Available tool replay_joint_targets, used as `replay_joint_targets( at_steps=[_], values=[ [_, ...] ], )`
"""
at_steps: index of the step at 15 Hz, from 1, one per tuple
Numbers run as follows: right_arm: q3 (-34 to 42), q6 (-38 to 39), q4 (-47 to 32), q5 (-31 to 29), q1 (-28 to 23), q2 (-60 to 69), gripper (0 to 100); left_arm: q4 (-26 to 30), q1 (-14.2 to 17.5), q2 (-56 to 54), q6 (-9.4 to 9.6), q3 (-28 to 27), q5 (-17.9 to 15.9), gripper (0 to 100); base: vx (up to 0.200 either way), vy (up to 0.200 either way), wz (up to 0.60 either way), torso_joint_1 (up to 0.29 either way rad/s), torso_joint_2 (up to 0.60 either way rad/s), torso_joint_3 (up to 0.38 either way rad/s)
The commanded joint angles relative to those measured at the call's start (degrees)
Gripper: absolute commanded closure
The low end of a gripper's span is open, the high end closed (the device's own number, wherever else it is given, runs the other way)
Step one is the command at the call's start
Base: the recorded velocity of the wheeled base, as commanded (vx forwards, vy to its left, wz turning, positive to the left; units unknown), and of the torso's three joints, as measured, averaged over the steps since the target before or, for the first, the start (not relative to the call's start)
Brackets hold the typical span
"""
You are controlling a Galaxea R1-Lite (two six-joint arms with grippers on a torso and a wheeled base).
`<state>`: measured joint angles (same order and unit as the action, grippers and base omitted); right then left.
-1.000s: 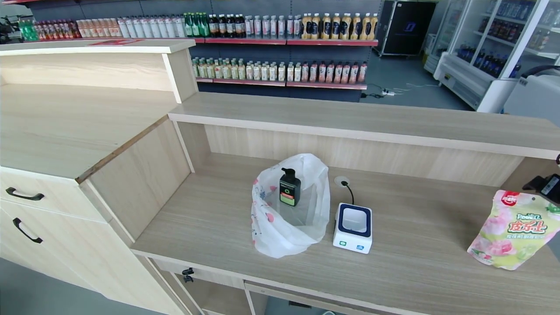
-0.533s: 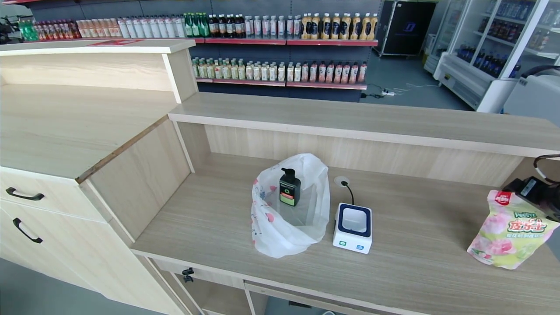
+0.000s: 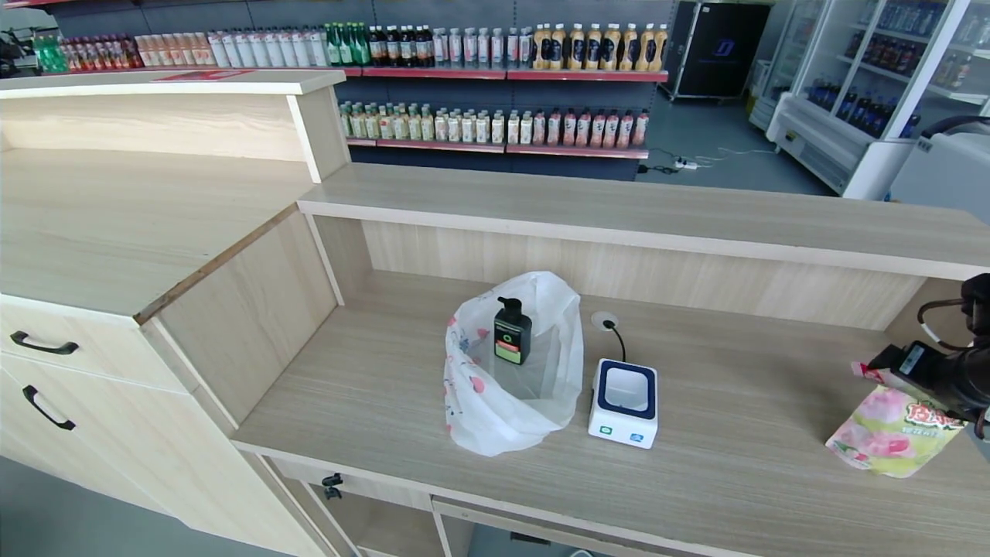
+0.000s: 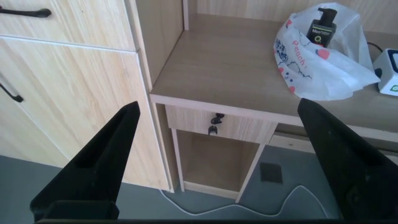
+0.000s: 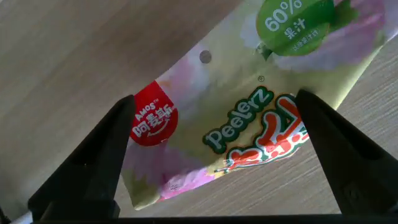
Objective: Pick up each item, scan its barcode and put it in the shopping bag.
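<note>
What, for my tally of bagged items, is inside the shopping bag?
A dark pump bottle stands upright inside the shopping bag; its crumpled front hides anything lying low.

Light wood checkout counter point(image 3: 735, 464), three things laid on its lower surface.
A white flowered shopping bag point(image 3: 495, 410) is seen slumped open near the middle. A white-and-blue scanner point(image 3: 623, 402) is set just beside it on the right, its black cable point(image 3: 615, 334) run back to a round port point(image 3: 602, 318). A pink-green snack pouch point(image 3: 882, 441) stands upright well apart, at the right end.
</note>
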<state>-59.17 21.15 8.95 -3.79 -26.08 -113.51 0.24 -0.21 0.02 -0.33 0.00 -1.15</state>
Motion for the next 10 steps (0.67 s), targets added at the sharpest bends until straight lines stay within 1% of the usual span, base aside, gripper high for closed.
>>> replay_joint_targets(
  at_steps=[1, 3, 5, 6, 10],
  values=[
    [0.8, -0.6, 0.1, -0.5, -0.1, -1.7, 0, 0.0, 0.0, 0.1, -0.02, 0.0, 0.0, 0, 0.0, 0.0, 0.0, 0.0, 0.0, 0.0],
    [-0.3, -1.7, 0.7, -2.2, -0.2, -1.8, 0, 0.0, 0.0, 0.1, -0.02, 0.0, 0.0, 0, 0.0, 0.0, 0.0, 0.0, 0.0, 0.0],
    [-0.9, -1.9, 4.0, -1.9, 0.0, -1.3, 0, 0.0, 0.0, 0.1, -0.02, 0.0, 0.0, 0, 0.0, 0.0, 0.0, 0.0, 0.0, 0.0],
    [-0.8, -3.2, 4.9, -2.0, 0.1, -0.7, 0, 0.0, 0.0, 0.1, -0.02, 0.0, 0.0, 0, 0.0, 0.0, 0.0, 0.0, 0.0, 0.0],
    [-1.0, -3.5, 6.4, -1.9, 0.4, 0.6, 0, 0.0, 0.0, 0.1, -0.02, 0.0, 0.0, 0, 0.0, 0.0, 0.0, 0.0, 0.0, 0.0]
  ],
)
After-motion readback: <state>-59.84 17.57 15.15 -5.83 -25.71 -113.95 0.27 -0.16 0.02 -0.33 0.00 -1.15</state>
